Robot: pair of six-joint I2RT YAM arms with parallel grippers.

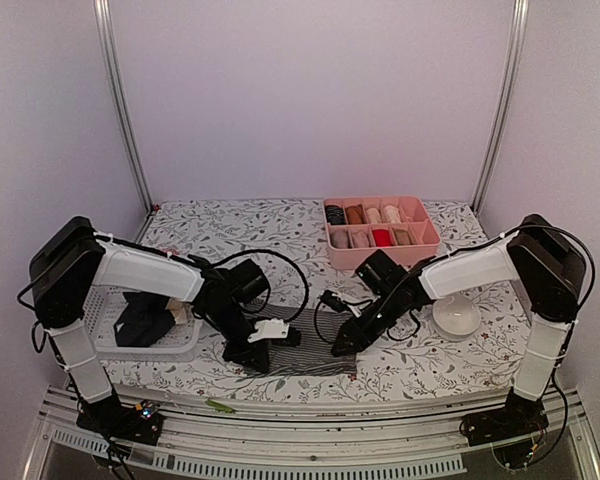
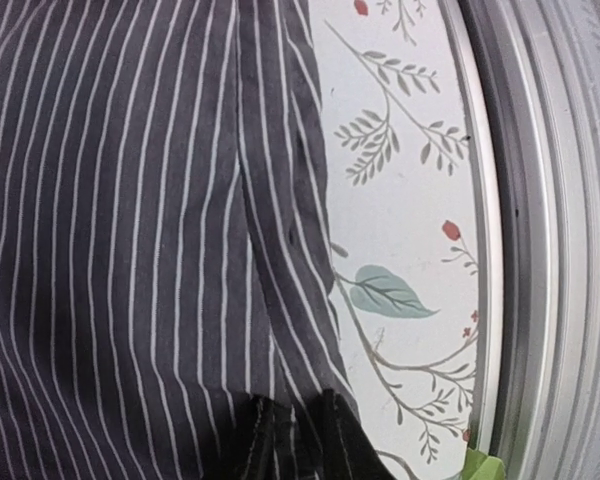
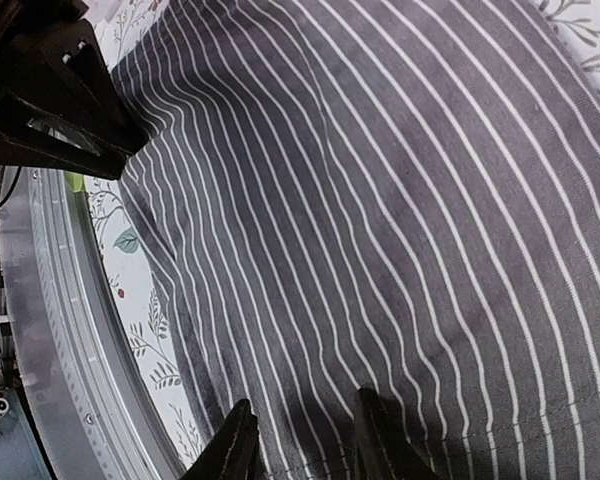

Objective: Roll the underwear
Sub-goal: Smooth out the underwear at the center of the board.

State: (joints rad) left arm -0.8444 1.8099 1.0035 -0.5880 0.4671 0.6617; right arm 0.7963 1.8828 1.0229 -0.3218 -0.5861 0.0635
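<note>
- Well left, at 8 o'clock on the desk (image 1: 230,225): white mesh basket (image 1: 105,305), partly hidden behind the left arm (image 1: 145,272).
- Left arm stretched from 8 o'clock toward 6 o'clock, its tip down on the left end of the striped underwear (image 1: 315,360).
- Left jaws, from the wrist view: two dark fingertips (image 2: 270,445) low against the striped cloth with only a narrow gap between them. Cannot tell whether a fold is pinched there.
- Striped underwear: dark grey with thin white lines, spread flat at 6 o'clock, close to the near edge and between the two arms. In the left wrist view, its edge lies along the floral desk cover, with the metal rail (image 2: 540,250) just beyond.
- Right jaws, from the wrist view: fingertips (image 3: 235,445) a little apart, resting on the cloth near its hem. Flat stripes showing between them, nothing gripped. Black parts of the left arm at 10 o'clock in that view.
- Pink divided tray (image 1: 380,262) at 1 o'clock, rolled pieces (image 1: 381,237) in its compartments in black, brown, cream and red. Well apart from the striped one.
- White round dish (image 1: 457,318) at 4 o'clock, just beside the right arm (image 1: 470,270).
- Right arm slanted from 4 o'clock in toward 6 o'clock, its tip on the right end of the striped cloth.
</note>
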